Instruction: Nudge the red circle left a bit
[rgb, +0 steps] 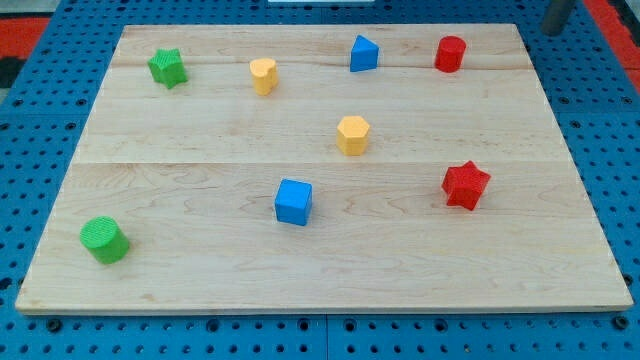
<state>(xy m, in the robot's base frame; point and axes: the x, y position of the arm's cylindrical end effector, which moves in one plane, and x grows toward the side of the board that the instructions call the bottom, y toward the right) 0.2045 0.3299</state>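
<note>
Tip (553, 28) sits right of red circle (450, 54), apart.

The counter (200, 270) is pale wood, smooth and matt, its grain running across joined planks. Beneath it lies a blue perforated base (30, 110). The red circle (450, 53) looks like smooth matt plastic.

Blue block (363, 53) left of red circle (450, 54)
</note>
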